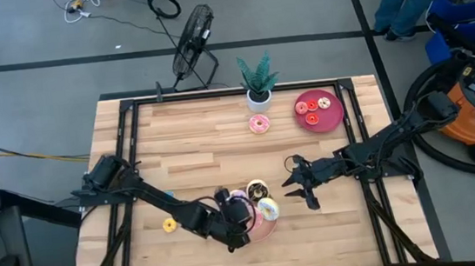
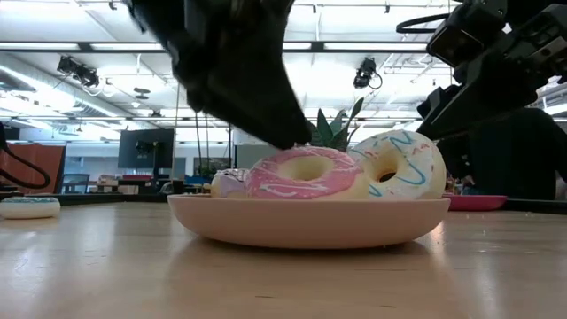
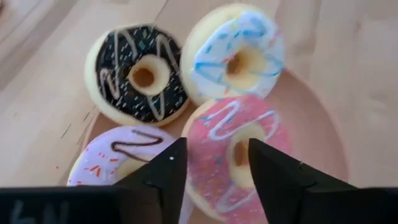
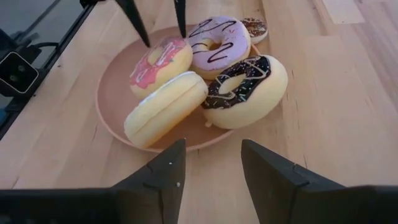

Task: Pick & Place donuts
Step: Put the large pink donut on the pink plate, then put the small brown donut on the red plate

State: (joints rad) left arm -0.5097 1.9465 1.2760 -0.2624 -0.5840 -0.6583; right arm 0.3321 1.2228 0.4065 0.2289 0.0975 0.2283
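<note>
donuts: four on pink plate (image 4: 115,118) — pink-iced (image 3: 239,152), white blue-striped (image 3: 236,56), chocolate (image 3: 140,74), purple (image 3: 121,158). left tool (image 3: 214,168) open over pink one, empty. right tool (image 4: 211,165) open, beside plate. strays left on bench (image 1: 195,146): yellow (image 1: 169,225), pink (image 1: 259,124). likely midway.

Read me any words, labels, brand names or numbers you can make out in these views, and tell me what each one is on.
No text reads cleanly in any view.
Left gripper: pale marks on its housing, cut off at the picture's lower edge, unreadable.
Monitor in the room behind: screen too small to read.
The pink donut, chocolate donut and pink plate carry only icing squiggles and sprinkles, no lettering.
</note>
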